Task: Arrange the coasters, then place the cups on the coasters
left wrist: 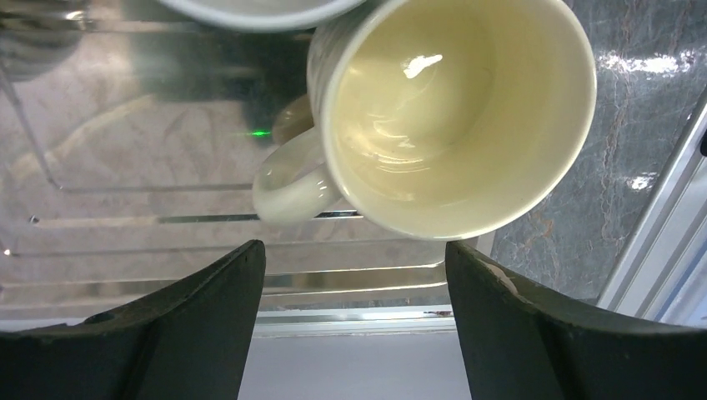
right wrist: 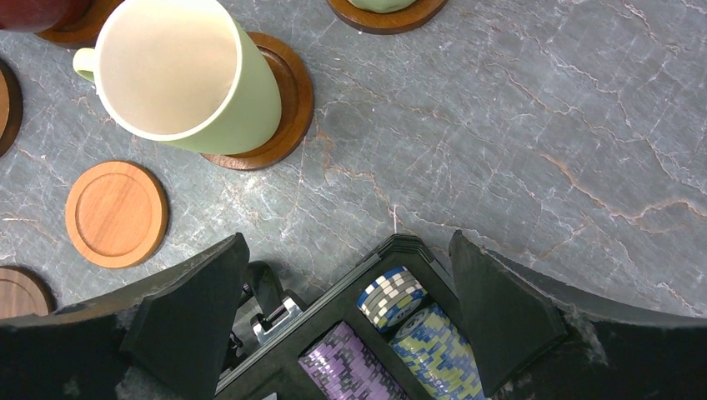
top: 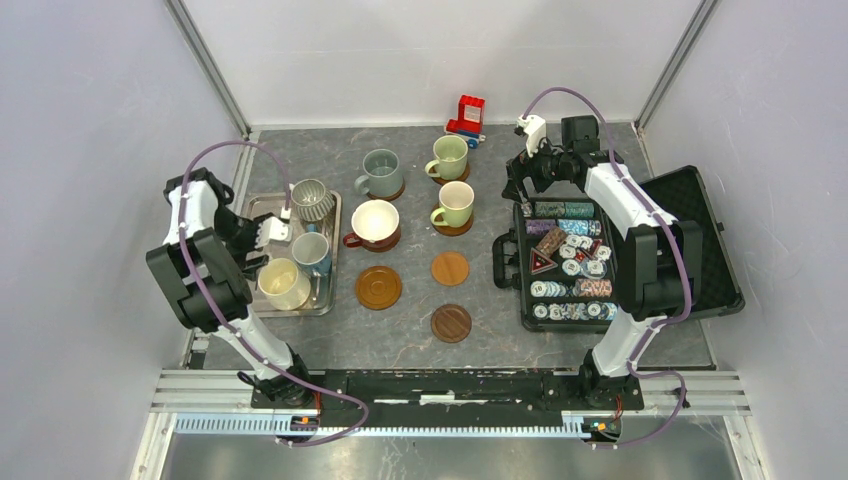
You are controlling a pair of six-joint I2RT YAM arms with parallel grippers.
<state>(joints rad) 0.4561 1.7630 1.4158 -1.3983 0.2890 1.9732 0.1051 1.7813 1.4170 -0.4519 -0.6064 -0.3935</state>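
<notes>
Four cups stand on coasters: grey-green (top: 380,172), cream-and-brown (top: 375,222), and two pale green (top: 449,157) (top: 456,203). Three coasters lie bare (top: 379,287) (top: 450,268) (top: 451,323). The cream-yellow cup (left wrist: 450,108), the blue-white cup (top: 311,250) and the ribbed grey cup (top: 312,200) stand in the metal tray (top: 255,205). My left gripper (left wrist: 353,250) hangs open over the tray's left rim, just short of the cream-yellow cup (top: 284,283), holding nothing. My right gripper (right wrist: 348,242) is open and empty above the chip case corner, near a pale green cup (right wrist: 188,79) on its coaster (right wrist: 288,100).
An open black case of poker chips (top: 570,265) lies at the right, its lid (top: 700,240) spread toward the wall. A red toy block (top: 465,115) sits at the back. Aluminium rails run along the table's near edge (top: 450,385).
</notes>
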